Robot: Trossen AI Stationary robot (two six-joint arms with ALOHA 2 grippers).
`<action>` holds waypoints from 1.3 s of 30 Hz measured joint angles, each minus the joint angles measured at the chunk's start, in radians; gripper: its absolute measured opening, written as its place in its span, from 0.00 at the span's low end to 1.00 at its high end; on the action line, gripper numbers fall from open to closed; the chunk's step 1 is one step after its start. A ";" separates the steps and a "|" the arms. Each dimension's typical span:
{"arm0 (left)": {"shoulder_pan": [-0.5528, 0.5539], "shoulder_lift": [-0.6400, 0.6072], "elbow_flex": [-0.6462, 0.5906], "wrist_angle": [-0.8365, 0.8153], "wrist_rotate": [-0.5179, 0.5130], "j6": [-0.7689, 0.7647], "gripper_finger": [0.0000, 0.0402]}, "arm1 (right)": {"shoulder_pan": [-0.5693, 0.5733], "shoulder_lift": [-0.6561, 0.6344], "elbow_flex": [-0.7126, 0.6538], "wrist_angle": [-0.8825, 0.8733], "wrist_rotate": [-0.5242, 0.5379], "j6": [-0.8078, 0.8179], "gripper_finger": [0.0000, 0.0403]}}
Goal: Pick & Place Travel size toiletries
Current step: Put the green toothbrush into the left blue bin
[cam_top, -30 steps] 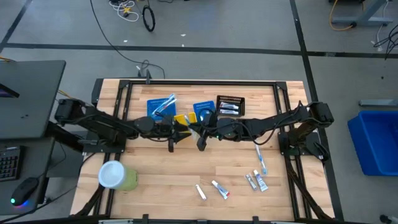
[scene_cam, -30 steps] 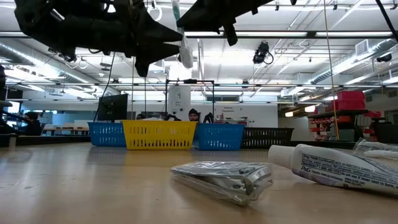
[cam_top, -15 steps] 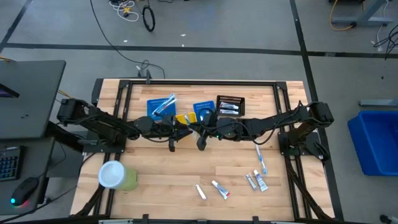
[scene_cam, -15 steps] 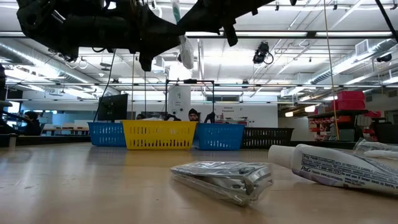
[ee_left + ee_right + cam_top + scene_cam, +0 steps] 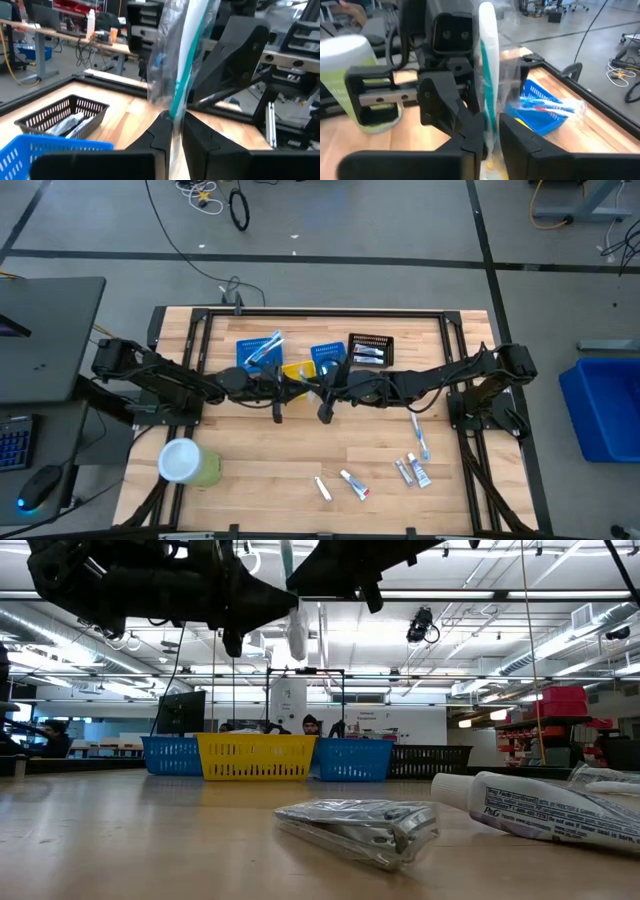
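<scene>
A white toothbrush with a teal stripe, in a clear wrapper [image 5: 296,632], stands upright high above the table's middle. My left gripper [image 5: 173,131] is shut on it, and my right gripper [image 5: 491,137] meets it from the opposite side. In the high view the two grippers, left [image 5: 294,386] and right [image 5: 314,386], face each other just in front of the bins. Other travel size toiletries lie on the near middle and near right of the table: a toothbrush [image 5: 420,435] and small tubes [image 5: 355,484] [image 5: 411,471]. My left gripper pinches the wrapped toothbrush's handle [image 5: 174,111] between its two fingers, coming level from the table's left and lying across it. The toothbrush stands upright and clear of the table. My right gripper has the same handle [image 5: 489,117] between its two fingers, level from the table's right. The wrapper fills the narrow gap between them.
Two blue bins [image 5: 258,352] [image 5: 327,356], a yellow bin [image 5: 293,370] and a black bin [image 5: 370,349] stand in a row at the far middle, some holding wrapped items. A green cylinder with a white lid [image 5: 186,462] lies near the left front. Small tubes lie on the near middle.
My left gripper has closed on the toothbrush that my right gripper holds up, and has taken hold of it. The toothbrush has stayed upright in the same place.
</scene>
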 joint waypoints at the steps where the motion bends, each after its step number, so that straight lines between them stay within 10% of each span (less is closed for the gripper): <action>1: 0.000 0.000 0.000 -0.014 0.000 0.001 0.10 | 0.000 0.000 0.000 -0.010 0.000 -0.002 0.20; 20: 0.141 -0.204 0.100 -0.611 -0.286 0.055 0.06 | 0.071 -0.167 0.000 -0.412 0.089 0.081 0.41; 29: 0.376 -0.223 0.359 -1.409 -0.286 0.029 0.07 | 0.072 -0.170 0.000 -0.429 0.089 0.081 0.37; 39: 0.531 -0.224 0.232 -1.442 -0.124 0.016 0.10 | 0.073 -0.170 0.000 -0.429 0.086 0.082 0.36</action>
